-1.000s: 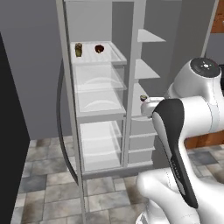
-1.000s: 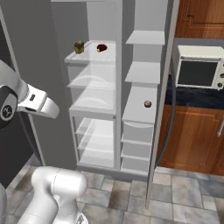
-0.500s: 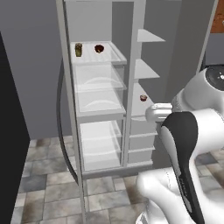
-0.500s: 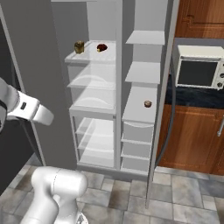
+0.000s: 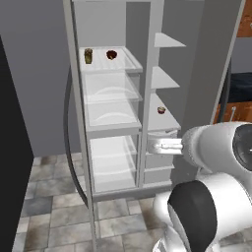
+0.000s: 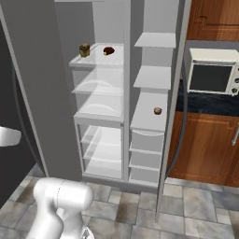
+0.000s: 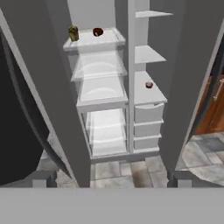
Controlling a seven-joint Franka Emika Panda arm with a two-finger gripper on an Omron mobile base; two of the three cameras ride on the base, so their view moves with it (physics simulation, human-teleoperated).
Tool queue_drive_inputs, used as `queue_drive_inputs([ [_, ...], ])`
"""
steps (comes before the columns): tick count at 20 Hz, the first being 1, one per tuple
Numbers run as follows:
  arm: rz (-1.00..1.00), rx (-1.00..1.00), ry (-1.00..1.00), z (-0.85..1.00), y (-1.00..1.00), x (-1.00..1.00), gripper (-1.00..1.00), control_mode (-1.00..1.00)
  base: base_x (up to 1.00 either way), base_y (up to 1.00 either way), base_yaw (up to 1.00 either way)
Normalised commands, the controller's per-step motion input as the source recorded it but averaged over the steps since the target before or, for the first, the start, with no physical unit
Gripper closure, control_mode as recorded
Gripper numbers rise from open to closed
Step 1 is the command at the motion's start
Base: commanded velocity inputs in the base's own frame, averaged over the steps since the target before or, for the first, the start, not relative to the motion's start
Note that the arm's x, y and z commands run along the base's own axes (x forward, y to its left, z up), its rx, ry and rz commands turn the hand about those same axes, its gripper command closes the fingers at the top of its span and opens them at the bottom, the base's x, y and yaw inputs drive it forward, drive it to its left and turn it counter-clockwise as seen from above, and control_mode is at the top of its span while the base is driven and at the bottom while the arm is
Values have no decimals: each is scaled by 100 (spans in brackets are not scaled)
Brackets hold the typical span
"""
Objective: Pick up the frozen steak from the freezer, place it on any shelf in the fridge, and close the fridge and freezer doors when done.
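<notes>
white top shelf (image 6: pixel 95 58) carrying a small jar (image 6: pixel 84 50) and dark red item (image 6: pixel 108 51), narrower shelf (image 6: pixel 149 114) carrying a small brown item (image 6: pixel 158 111)

No readable text, label, brand or number appears on anything in these views.

Both doors (image 6: pixel 44 93) stand open, one on each side of the shelves. A jar (image 6: pixel 84 50) and a steak (image 6: pixel 108 51) sit side by side on the top left shelf (image 6: pixel 95 58), and a small cup (image 6: pixel 158 111) sits lower on the right shelf (image 6: pixel 148 116). A microwave (image 6: pixel 212 77) sits on the bench (image 6: pixel 210 105), right of the fridge.
</notes>
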Motion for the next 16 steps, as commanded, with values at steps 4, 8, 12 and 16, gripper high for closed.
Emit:
queue_drive_inputs([
  [4,-1,0,-33,0,99,-19,-100,-100,0,0,0],
  [8,-20,0,-27,-9,100,6,-100,-100,0,0,0],
  [12,-36,0,-12,-27,97,33,-100,-100,0,0,0],
  [16,-30,0,-6,-44,64,56,-100,-100,0,0,0],
])
